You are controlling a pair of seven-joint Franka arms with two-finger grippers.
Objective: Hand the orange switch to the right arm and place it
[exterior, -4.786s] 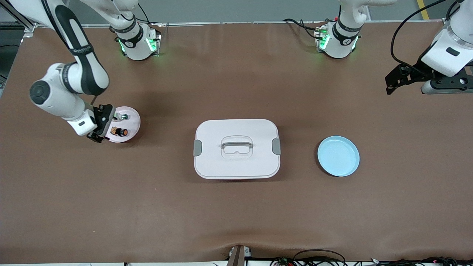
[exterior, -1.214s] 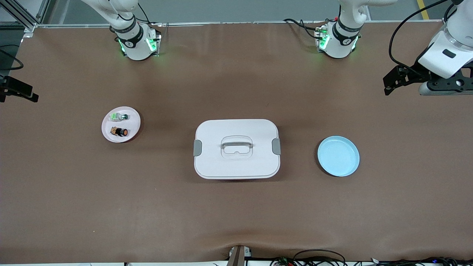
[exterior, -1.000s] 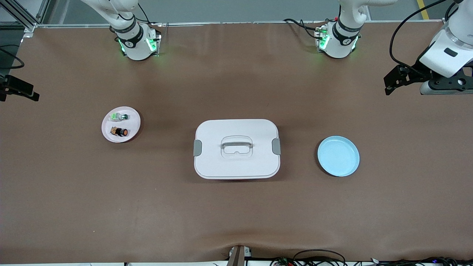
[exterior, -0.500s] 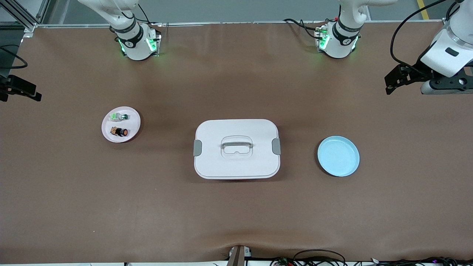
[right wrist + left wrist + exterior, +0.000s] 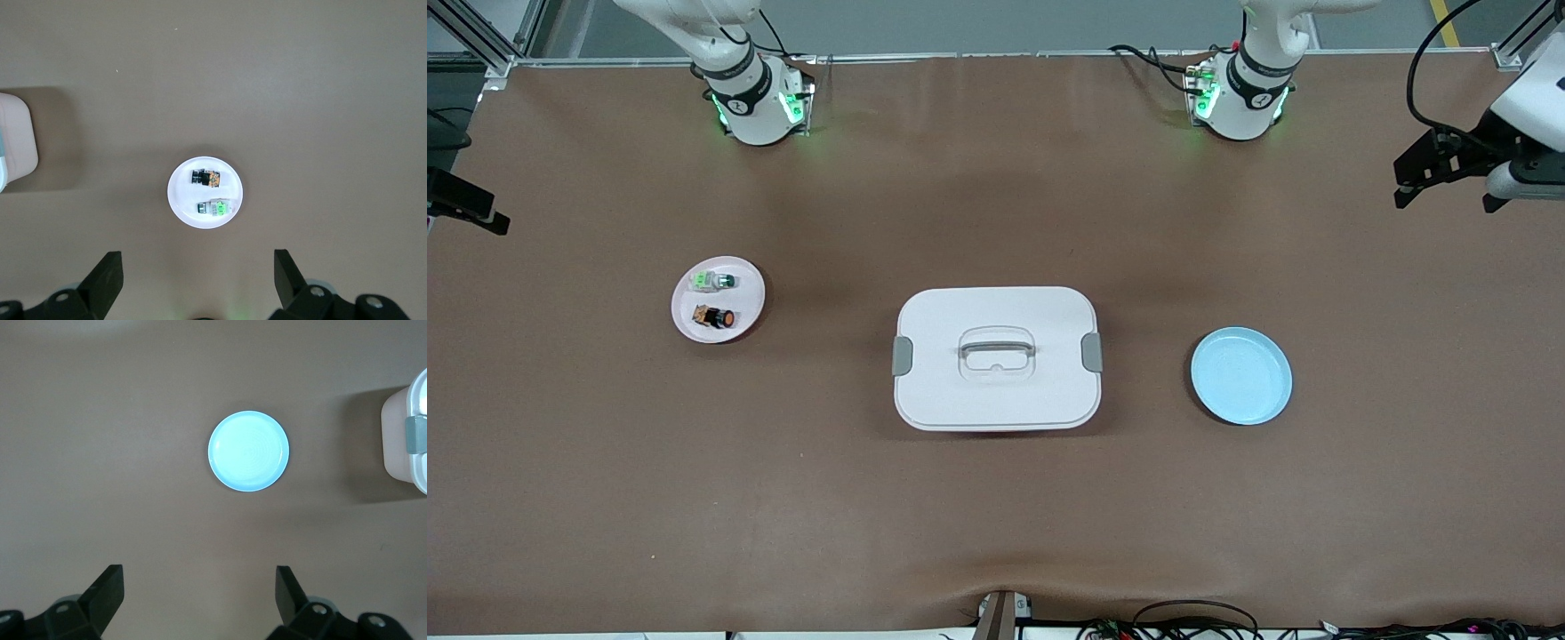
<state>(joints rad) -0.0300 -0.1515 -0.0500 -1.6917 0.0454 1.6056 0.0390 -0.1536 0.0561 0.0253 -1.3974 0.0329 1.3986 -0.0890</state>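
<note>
The orange switch (image 5: pixel 714 316) (image 5: pixel 205 177) lies on its side on a small white plate (image 5: pixel 740 307) (image 5: pixel 183 200) toward the right arm's end of the table, beside a green-capped switch (image 5: pixel 713 281) (image 5: pixel 215 208). The right arm's gripper (image 5: pixel 467 204) (image 5: pixel 197 277) hangs open and empty high over the table's edge at that end, well apart from the plate. My left gripper (image 5: pixel 1446 191) (image 5: pixel 199 593) hangs open and empty over the left arm's end of the table.
A white lidded box (image 5: pixel 996 357) (image 5: pixel 407 433) (image 5: pixel 17 140) with a handle and grey clasps sits mid-table. An empty light blue plate (image 5: pixel 1241 375) (image 5: pixel 249 451) lies between the box and the left arm's end. Cables run along the table's front edge.
The right arm has left the small white plate and drawn back to the table's end. Within the last second the left gripper has moved farther toward its own end of the table.
</note>
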